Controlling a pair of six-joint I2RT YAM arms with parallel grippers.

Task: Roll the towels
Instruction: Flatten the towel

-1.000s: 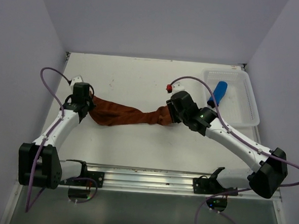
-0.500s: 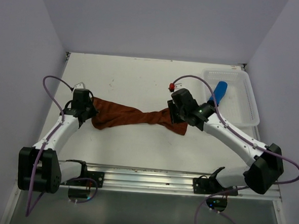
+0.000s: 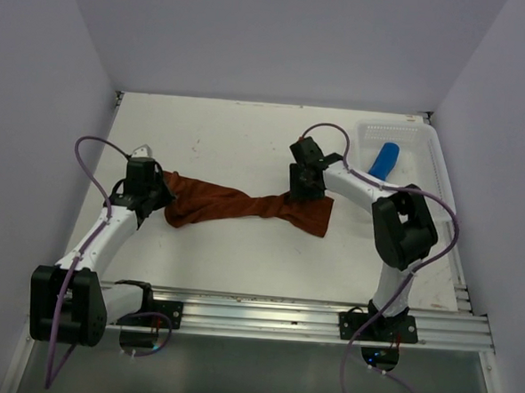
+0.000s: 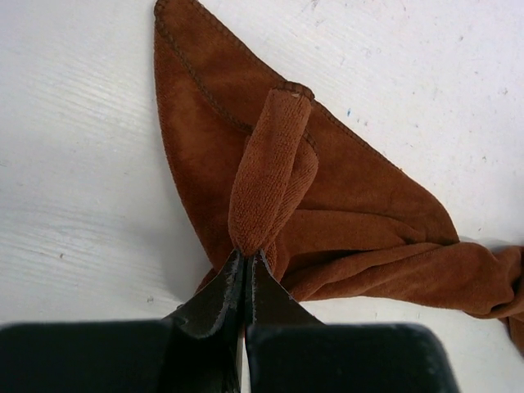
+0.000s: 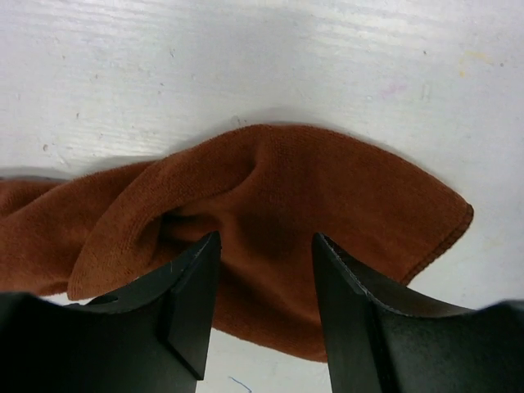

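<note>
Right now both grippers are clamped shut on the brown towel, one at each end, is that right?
Not quite. Only the left gripper is pinched shut on the brown towel. The right gripper stands open above the other end, its fingers apart and gripping no cloth, as the right wrist view shows.

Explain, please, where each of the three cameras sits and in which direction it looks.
Top external: above and behind the arm bases, looking down at the table; both arms show.
Left wrist: on the left arm, facing down; the left gripper pinches a fold of the brown towel.
Right wrist: on the right arm, facing down; the right gripper stands open above the brown towel's other end.
All three views share the brown towel.
</note>
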